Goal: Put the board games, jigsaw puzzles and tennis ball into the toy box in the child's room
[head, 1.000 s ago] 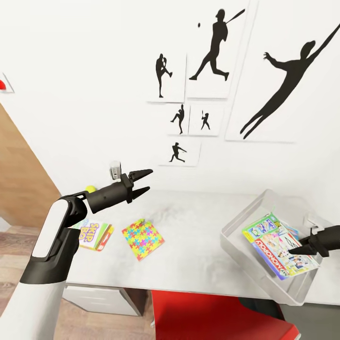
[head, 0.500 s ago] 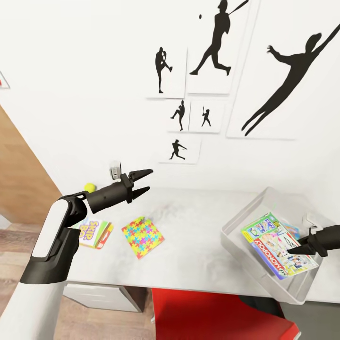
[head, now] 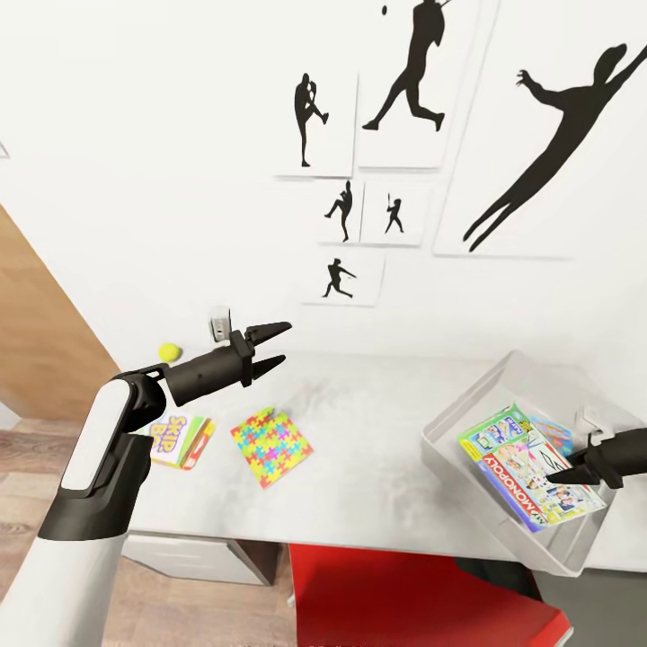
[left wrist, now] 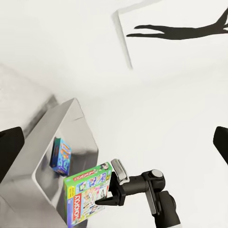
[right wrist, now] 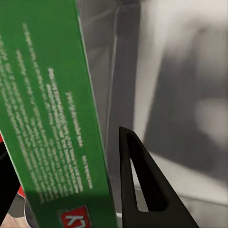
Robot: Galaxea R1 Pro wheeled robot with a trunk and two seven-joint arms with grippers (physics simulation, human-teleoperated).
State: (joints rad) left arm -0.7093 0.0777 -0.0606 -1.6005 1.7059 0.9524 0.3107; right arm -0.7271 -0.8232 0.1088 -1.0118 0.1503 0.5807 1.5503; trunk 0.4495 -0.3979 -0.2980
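The grey toy box (head: 454,467) sits tilted at the table's right end. Inside it, the Monopoly board game (head: 526,467) leans at an angle with my right gripper (head: 562,469) shut on its edge. The left wrist view shows that grip on the Monopoly board game (left wrist: 88,194), and a blue game (left wrist: 61,156) deeper in the box. My left gripper (head: 270,346) hangs open above the table's left half, holding nothing. Below it lie a colourful jigsaw puzzle (head: 271,446) and a Skip-Bo game (head: 180,440). The tennis ball (head: 169,351) rests by the wall.
The grey table (head: 377,449) stands against a white wall with black silhouette posters (head: 404,81). A red chair (head: 404,593) is tucked under the front edge. A wooden panel (head: 36,359) is at the far left.
The whole picture has shifted a little, so the head camera moved. The tennis ball now shows clear of my left arm. Both grippers keep the same pose.
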